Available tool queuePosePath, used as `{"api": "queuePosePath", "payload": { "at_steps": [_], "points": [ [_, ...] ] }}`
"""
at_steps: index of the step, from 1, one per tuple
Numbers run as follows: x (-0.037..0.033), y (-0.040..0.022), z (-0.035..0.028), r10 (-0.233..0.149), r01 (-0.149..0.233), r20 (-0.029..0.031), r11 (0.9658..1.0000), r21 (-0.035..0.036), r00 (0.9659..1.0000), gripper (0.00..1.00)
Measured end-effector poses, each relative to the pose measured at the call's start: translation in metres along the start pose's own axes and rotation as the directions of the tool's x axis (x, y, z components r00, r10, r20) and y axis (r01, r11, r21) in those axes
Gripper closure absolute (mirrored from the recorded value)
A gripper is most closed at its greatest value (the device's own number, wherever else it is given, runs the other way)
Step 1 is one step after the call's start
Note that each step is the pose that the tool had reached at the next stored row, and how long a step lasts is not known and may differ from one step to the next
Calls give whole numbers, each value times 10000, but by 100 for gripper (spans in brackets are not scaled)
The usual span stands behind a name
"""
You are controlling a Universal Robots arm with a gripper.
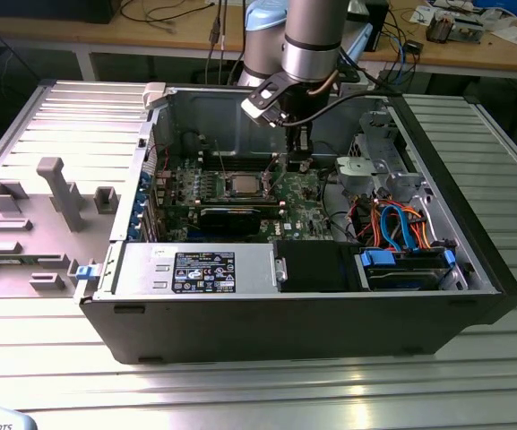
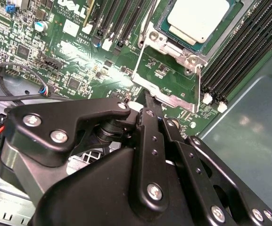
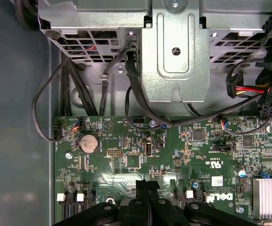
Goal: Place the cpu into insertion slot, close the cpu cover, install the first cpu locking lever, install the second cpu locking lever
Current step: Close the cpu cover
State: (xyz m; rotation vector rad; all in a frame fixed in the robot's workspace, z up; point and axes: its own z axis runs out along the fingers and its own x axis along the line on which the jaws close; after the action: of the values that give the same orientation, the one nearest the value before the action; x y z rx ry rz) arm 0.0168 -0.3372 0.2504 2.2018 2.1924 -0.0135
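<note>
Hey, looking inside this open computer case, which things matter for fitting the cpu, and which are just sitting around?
For the job:
cpu, seated in the insertion slot
cpu cover, swung open beside it
gripper, fingers shut, nearest the cover

Just lying about:
memory slots
coin battery
drive cage
cables
power supply

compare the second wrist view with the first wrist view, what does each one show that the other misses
Second wrist view: the cpu seated in the slot, the cover lying open, memory slots.
First wrist view: a metal drive cage, a coin battery, a heatsink.
Both: the green board and the gripper, jaws together.
</note>
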Motion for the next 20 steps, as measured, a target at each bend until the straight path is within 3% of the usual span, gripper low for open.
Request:
{"api": "queuePosePath", "payload": {
  "at_steps": [20],
  "points": [
    [0, -54, -1, 1, -1, 0, 10000, -1, 10000, 89]
  ]
}}
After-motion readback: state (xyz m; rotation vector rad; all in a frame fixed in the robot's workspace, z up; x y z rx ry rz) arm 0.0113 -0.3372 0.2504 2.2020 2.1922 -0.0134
